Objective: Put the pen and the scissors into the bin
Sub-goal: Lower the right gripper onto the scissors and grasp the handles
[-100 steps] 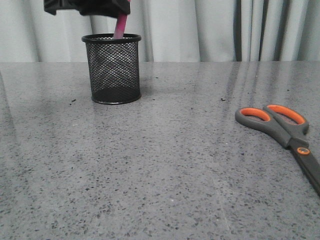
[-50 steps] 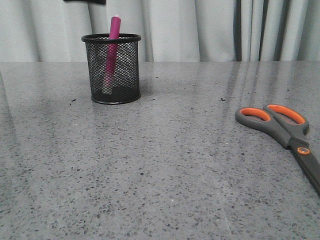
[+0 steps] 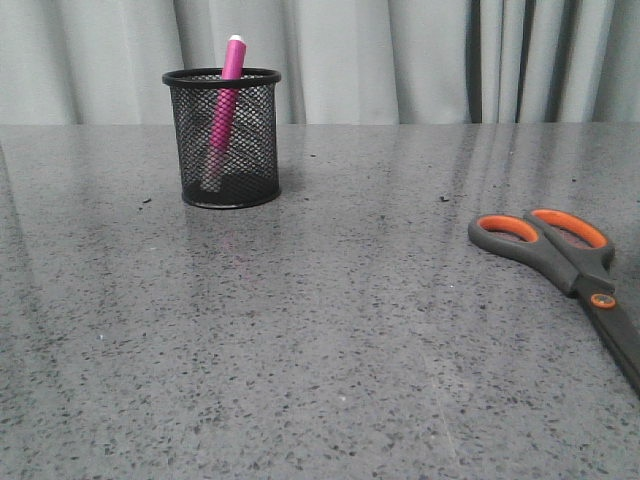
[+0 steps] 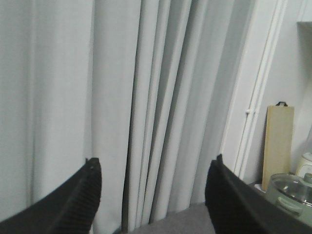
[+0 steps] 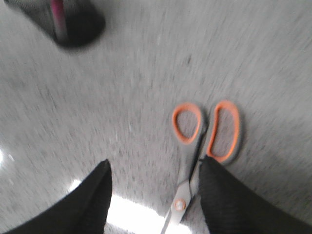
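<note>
The black mesh bin [image 3: 224,140] stands at the far left of the grey table. The pink pen [image 3: 228,90] leans inside it, with its top above the rim. The scissors [image 3: 556,254] lie flat at the right, with the orange-lined loops toward the bin side. Neither gripper shows in the front view. My left gripper [image 4: 153,195] is open and empty, raised and facing the curtain. My right gripper [image 5: 153,195] is open and empty above the table, and the scissors [image 5: 202,141] lie in its wrist view. The bin [image 5: 73,22] with the pen [image 5: 58,14] also shows in the blurred right wrist view.
A grey curtain [image 3: 400,60] hangs behind the table. In the left wrist view a wooden board [image 4: 279,141] and a glass-lidded pot [image 4: 292,190] stand off to the side. A bright reflection [image 5: 136,214] lies on the table under my right gripper.
The left gripper let go of the pen into the bin and rose out of the front view. The pen now leans in the bin. The scissors have not moved.
</note>
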Controlling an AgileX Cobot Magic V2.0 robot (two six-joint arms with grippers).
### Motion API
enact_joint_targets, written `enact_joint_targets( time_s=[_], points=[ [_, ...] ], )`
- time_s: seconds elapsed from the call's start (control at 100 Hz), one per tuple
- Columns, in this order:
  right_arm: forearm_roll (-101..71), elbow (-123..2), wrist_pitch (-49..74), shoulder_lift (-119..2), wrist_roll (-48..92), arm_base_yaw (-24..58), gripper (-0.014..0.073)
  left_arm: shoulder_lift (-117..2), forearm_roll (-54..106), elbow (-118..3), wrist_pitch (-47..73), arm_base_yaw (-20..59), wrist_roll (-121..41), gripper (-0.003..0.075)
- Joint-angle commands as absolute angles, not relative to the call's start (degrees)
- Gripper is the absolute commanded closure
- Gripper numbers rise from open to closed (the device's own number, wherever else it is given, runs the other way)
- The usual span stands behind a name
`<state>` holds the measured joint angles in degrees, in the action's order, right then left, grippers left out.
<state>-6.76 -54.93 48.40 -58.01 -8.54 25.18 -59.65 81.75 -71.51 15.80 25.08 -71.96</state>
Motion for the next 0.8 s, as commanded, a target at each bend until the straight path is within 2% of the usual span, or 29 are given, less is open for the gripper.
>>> enact_joint_targets(
  time_s=[0.0, 0.21, 0.34, 0.69, 0.76, 0.79],
  points=[
    [-2.62, -57.2, 50.01, -63.02, -12.31, 28.56, 0.0228, -55.48, 81.88, -72.06, 17.1, 25.47, -71.92, 0.0304],
    [0.33, -57.2, 53.95, -71.7, -18.49, 29.5, 0.0122, -48.81, 81.88, -68.02, 17.35, 25.47, -71.92, 0.0304],
    [0.33, -57.2, 54.23, -75.75, -19.34, 29.5, 0.012, -46.26, 81.88, -65.47, 17.35, 25.47, -71.92, 0.0315],
    [0.44, -57.2, 53.26, -84.17, -22.39, 29.5, 0.0223, -45.04, 82.37, -63.82, 17.97, 25.73, -71.82, 0.0323],
    [0.56, -57.2, 53.95, -85.58, -22.43, 29.5, 0.0281, -45.04, 82.4, -63.82, 18.06, 25.95, -71.82, 0.0323],
    [0.64, -57.2, 54.45, -86.15, -22.43, 29.5, 0.0337, -45.04, 82.4, -63.82, 18.06, 26.22, -71.82, 0.0323]
  ],
)
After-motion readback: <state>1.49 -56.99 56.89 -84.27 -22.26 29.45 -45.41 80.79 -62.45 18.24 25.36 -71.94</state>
